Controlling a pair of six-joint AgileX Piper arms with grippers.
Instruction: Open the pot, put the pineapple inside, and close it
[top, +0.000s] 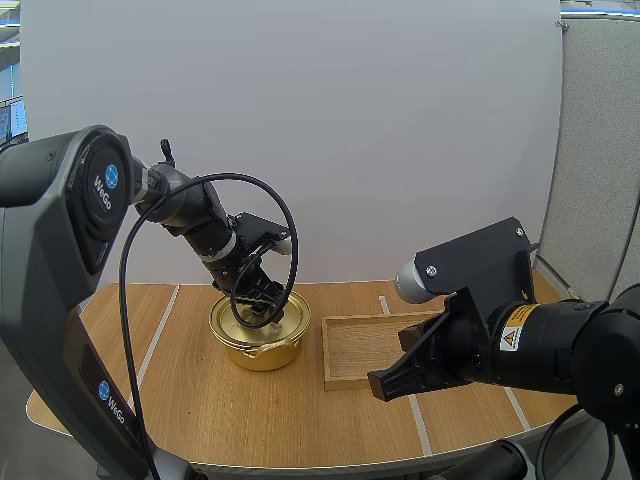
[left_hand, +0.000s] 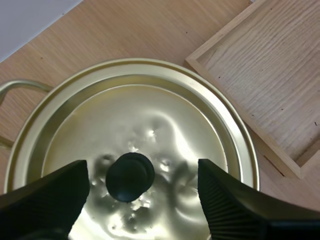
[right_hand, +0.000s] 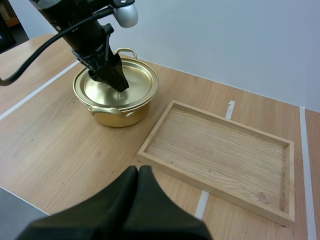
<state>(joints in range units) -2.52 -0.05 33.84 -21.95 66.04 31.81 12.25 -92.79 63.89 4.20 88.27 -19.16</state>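
Left gripper (top: 258, 300): held low over the pot (top: 258, 350), fingers (left_hand: 45, 200) spread apart, one set at each side of the knob (left_hand: 130, 177), nothing clamped yet.
Pot: seated on the table (top: 180, 400) left of centre, gold metal, loop handles at the sides, lid (left_hand: 165, 125) on.
Lid: thin, shiny sheet metal, judged light and stiff but slippery; the rim is best left alone.
Knob: small, round and black, at the lid's centre. It is judged the one sound hold, to be pinched squarely across its middle and lifted straight so the lid is not tilted or dropped.
Tray (top: 370, 345): wooden, laid just right of the pot, apart from it.
Right gripper (top: 378, 384): fingers pressed together into one dark wedge, hovering over the table's near edge beside the tray, well apart from the pot.
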